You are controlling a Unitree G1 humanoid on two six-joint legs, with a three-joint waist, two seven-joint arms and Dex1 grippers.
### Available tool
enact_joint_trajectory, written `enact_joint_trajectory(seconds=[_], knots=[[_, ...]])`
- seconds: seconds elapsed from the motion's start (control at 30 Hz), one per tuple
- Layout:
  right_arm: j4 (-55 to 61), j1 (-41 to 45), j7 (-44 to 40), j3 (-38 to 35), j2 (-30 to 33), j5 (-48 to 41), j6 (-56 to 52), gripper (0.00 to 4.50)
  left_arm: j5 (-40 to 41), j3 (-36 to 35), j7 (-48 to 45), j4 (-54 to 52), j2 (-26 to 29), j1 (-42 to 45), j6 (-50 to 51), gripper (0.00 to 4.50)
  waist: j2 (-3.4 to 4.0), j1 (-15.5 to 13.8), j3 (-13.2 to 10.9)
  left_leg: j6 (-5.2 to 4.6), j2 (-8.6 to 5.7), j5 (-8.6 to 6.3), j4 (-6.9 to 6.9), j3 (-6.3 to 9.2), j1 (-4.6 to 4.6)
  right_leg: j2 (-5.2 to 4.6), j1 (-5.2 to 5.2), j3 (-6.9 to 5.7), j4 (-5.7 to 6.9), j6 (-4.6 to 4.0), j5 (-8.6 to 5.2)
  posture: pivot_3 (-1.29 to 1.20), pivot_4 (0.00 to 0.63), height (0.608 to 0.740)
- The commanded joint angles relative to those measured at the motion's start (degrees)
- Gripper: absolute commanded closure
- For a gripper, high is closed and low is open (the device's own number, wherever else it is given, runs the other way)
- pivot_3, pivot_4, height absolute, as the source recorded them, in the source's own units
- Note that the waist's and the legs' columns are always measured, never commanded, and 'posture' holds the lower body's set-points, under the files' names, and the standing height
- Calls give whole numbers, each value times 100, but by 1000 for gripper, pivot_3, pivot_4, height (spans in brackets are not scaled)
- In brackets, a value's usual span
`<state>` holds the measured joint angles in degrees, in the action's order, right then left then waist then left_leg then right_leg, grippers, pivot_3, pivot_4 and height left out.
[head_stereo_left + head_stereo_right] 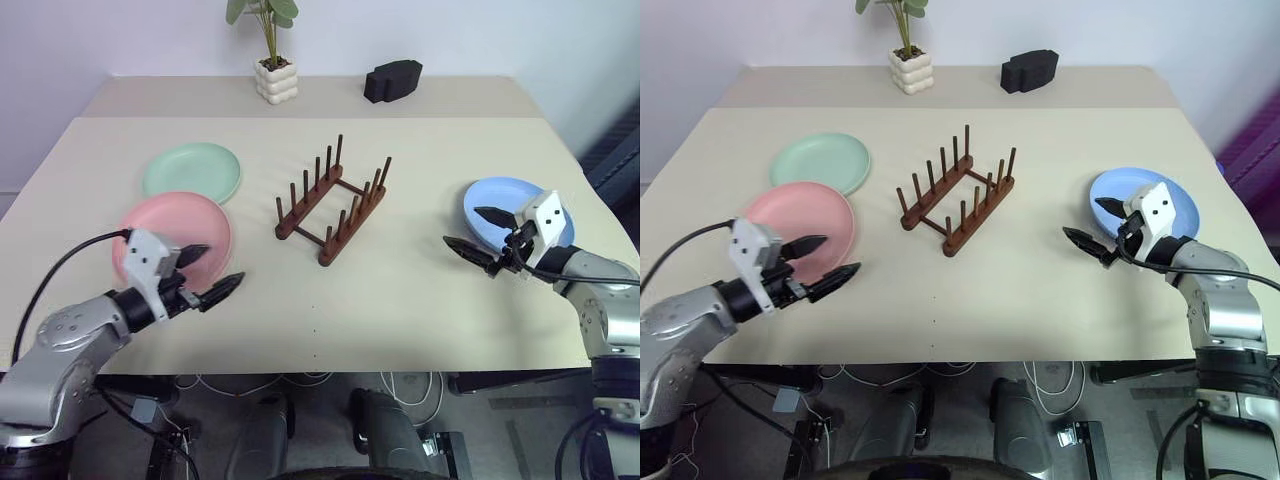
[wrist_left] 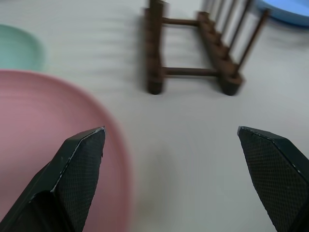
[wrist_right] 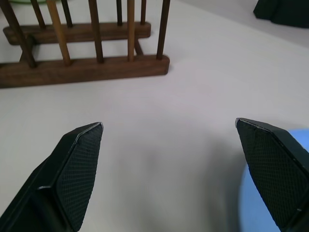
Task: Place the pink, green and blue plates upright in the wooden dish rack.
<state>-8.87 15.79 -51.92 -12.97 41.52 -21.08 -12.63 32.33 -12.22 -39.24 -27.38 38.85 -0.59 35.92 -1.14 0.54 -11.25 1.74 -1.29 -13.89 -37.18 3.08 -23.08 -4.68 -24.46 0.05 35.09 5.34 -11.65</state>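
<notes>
Left pincer: wide open, empty, over the pink plate's 4 o'clock rim.
Right pincer: wide open, empty, at the blue plate's 8 o'clock edge.
Green plate: flat at 12 o'clock of pink.
Wooden dish rack: mid-worktop, holding nothing.

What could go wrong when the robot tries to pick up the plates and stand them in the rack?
1. The pink plate lies flat on the table, so the open left gripper might push its rim instead of catching it.
2. The green plate sits right next to the pink one and could get bumped.
3. The wooden dish rack looks small and light; a plate pushed between its pegs might shove or tip it.
</notes>
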Motion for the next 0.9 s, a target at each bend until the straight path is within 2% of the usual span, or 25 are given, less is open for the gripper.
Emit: enact_joint_trajectory(seconds=[0.03, 0.17, 0.27, 0.4, 0.73, 0.9], knots=[[432, -106, 154, -214, -18, -111, 3, 11, -489, 813, 281, -201, -114, 431, 25, 0, 0, 4, 0, 0, -4, 0, 0, 0, 0, 0, 0, 0, 1, 0, 0, 0, 150, 736], [653, -349, 266, -286, -81, -168, 14, 11, -995, 1644, 794, 73, -677, 1013, 97, 0, 1, 0, 1, 0, -5, 0, 0, 2, 1, 2, 1, 0, 3, 4, 2, 0, 150, 736], [813, -563, 304, -371, -105, -224, 13, 11, -1453, 2215, 913, 278, -888, 1265, 2, 0, 3, 5, 2, 0, -7, 0, 1, 3, 2, 3, 1, 0, 4, 5, 3, 0, 150, 736], [1148, -952, 370, -491, -159, -320, -1, 11, -1477, 2645, 1051, 567, -1438, 1613, 380, 0, 8, 1, 5, -1, -8, 0, -2, 4, 0, 3, 1, -1, 4, 6, 2, 0, 150, 736], [1633, -1312, 608, -379, -438, -340, -12, 11, -1959, 2836, 1742, 1373, -2355, 1976, 690, 0, 13, -10, 8, -3, -10, -1, -5, 4, 7, 2, 8, 0, 4, 6, 1, 0, 150, 736], [1990, -1447, 591, -92, -534, -287, -103, 11, -2049, 2932, 1721, 1622, -2635, 2087, 679, 0, 15, -19, 10, -2, -11, -1, -4, 6, 10, 3, 11, -1, 5, 6, 1, 0, 150, 736]])
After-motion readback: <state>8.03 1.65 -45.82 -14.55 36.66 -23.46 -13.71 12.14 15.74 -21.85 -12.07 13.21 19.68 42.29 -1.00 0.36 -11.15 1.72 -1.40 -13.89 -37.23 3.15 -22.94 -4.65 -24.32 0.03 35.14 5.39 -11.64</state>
